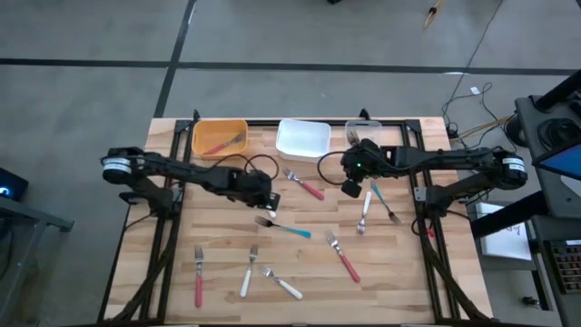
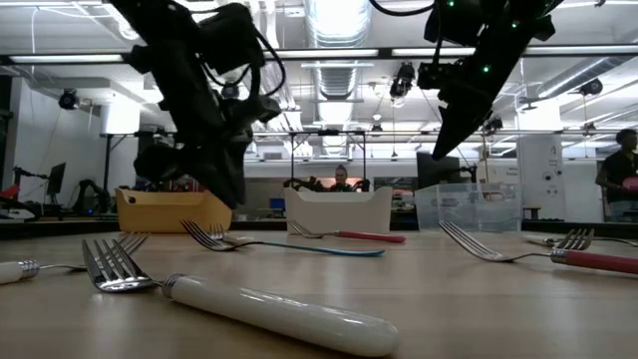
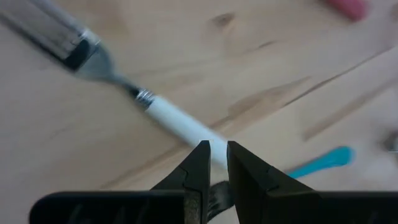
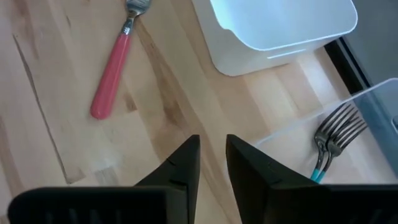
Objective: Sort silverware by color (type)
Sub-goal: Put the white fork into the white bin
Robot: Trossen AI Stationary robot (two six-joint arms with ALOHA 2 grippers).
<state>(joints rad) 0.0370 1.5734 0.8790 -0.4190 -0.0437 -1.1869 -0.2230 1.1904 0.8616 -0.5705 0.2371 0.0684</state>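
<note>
White-handled fork (image 3: 180, 121) lies under the left claw (image 3: 217, 149), not yet gripped and still on the desk (image 1: 218, 245) near its middle, though the tail of the handle is half hidden. My guess is it's headed for the white bin (image 1: 302, 138). With a grip far back the metal head would want to swing, so I'd carry it slow and level, get the head over the bin's middle first, then let go low. Right claw (image 4: 212, 146) hangs released and empty just beside the clear bin (image 4: 373, 106), which has a teal fork (image 4: 336, 134) inside. Keep the arms from crowding each other there.
</note>
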